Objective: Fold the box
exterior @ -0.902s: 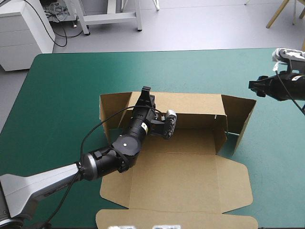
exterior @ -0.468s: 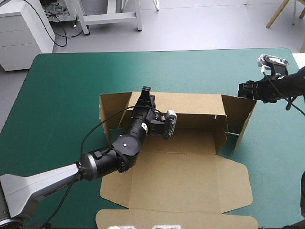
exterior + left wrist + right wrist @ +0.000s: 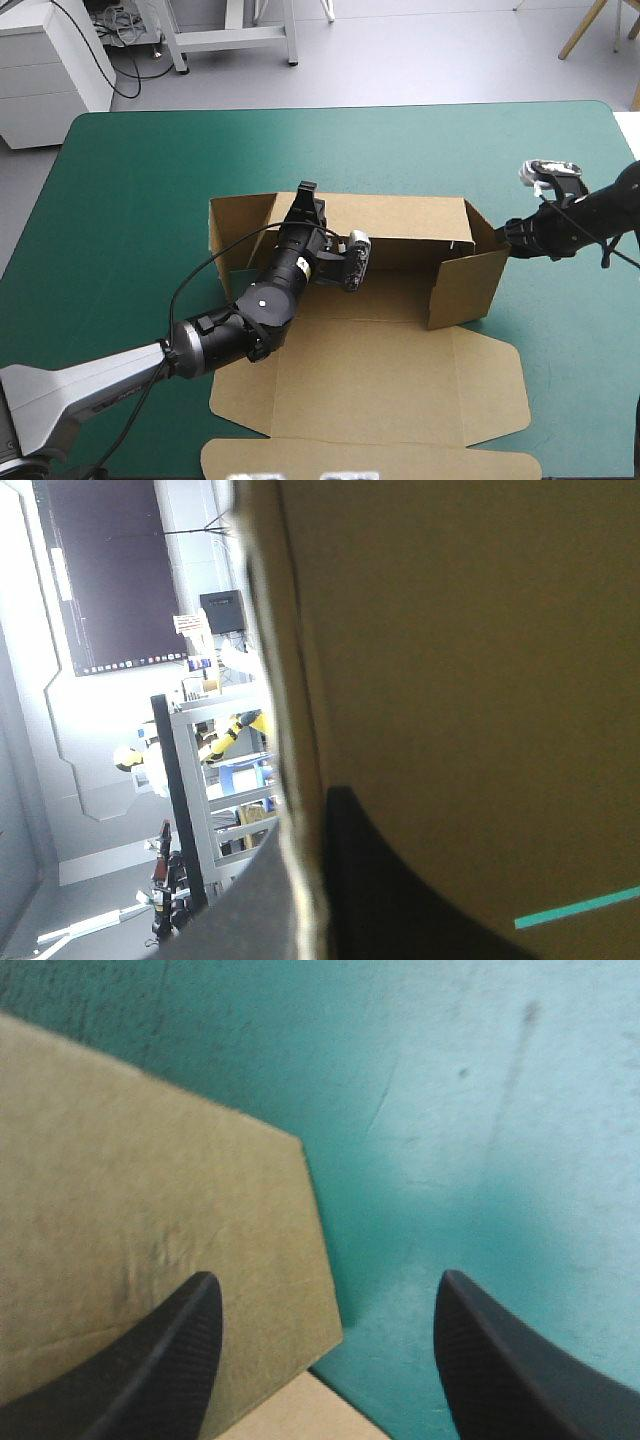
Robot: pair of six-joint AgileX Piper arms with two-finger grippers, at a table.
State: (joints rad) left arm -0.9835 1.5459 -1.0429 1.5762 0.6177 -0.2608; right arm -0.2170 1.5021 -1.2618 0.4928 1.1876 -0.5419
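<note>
My fingers are black with a fine grain. The box is plain brown board. The table's cover is even teal-green with faint dark scuffs.

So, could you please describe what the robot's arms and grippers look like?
The left arm is a black jointed tube with a small white dot, turning pale grey toward its base. The right gripper has two broad black fingers curved like fins.
</note>
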